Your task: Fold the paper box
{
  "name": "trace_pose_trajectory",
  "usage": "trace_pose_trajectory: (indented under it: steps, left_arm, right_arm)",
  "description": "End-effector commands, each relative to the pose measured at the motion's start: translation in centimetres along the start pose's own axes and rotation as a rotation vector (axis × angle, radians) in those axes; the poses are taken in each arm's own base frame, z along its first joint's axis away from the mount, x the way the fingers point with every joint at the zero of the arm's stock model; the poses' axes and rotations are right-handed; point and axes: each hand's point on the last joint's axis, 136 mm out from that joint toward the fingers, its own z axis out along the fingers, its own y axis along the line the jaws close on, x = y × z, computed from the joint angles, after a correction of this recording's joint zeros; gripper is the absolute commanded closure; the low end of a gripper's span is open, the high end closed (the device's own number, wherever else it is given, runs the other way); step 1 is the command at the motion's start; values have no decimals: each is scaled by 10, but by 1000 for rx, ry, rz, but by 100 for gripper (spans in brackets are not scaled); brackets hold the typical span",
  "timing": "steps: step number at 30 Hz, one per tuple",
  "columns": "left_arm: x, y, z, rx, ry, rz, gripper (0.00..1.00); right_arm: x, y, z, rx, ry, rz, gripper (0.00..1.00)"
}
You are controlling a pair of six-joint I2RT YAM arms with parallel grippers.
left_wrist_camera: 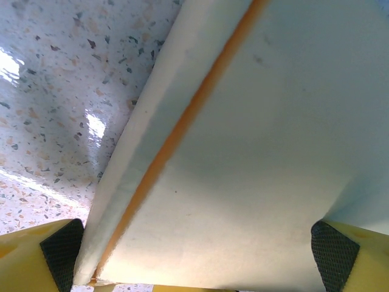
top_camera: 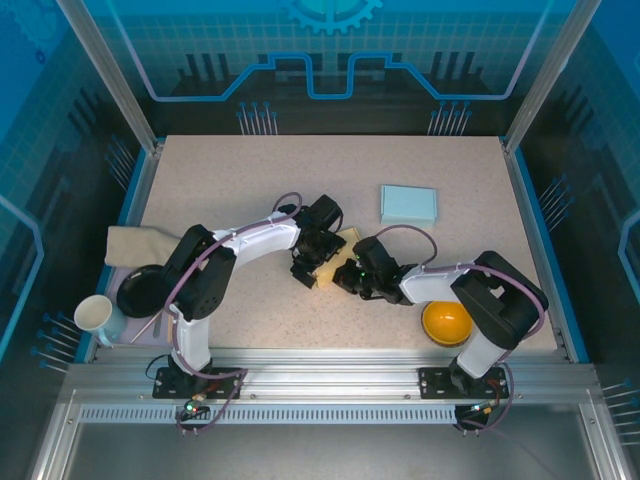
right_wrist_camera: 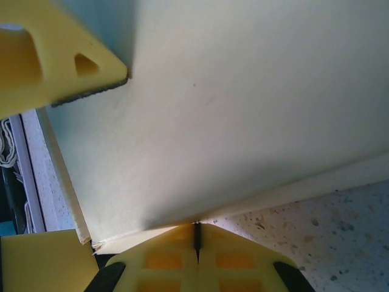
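Task thing: the pale yellow paper box [top_camera: 343, 240] sits mid-table, between my two arms and just beside the light blue flat card packet [top_camera: 408, 204]. It reads as a nearly folded box, its sides up and the broad lid panel lying over them. Left gripper [left_wrist_camera: 197, 252]: jaws as wide as they go. The black textured pads [left_wrist_camera: 61, 250] straddle a broad panel with an orange crease line, and the box fills the gap from pad to pad, so they steady it by its sides. Right gripper [right_wrist_camera: 196, 234]: jaws closed tight, and the lower edge of the lid runs straight into the seam between the fingers. I judge that a pinch on the box edge. Progress, my estimate: late. The side walls stand and the lid is down over them. Left to do: finish pressing the lid's front edge shut, then let go. The round orange bowl [top_camera: 447, 322] by the right base is clear of the work.
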Motion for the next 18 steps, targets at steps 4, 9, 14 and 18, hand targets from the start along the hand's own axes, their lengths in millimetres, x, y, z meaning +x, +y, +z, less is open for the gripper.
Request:
trace_pose_trajectory:
  steps: [4, 9, 14, 18]
  left_arm:
    - [-5, 24, -19, -84, -47, 54, 1]
    - [-15, -9, -44, 33, -81, 169, 1]
    - [-13, -64, -76, 235, -120, 399, 1]
    - [-24, -101, -104, 381, -197, 643, 2]
  right_arm:
    - [-21, -27, -31, 75, -105, 16, 98]
    - [-34, -61, -57, 135, -115, 41, 97]
    - [-45, -75, -71, 207, -94, 0, 98]
    - [-49, -74, -76, 210, -109, -2, 98]
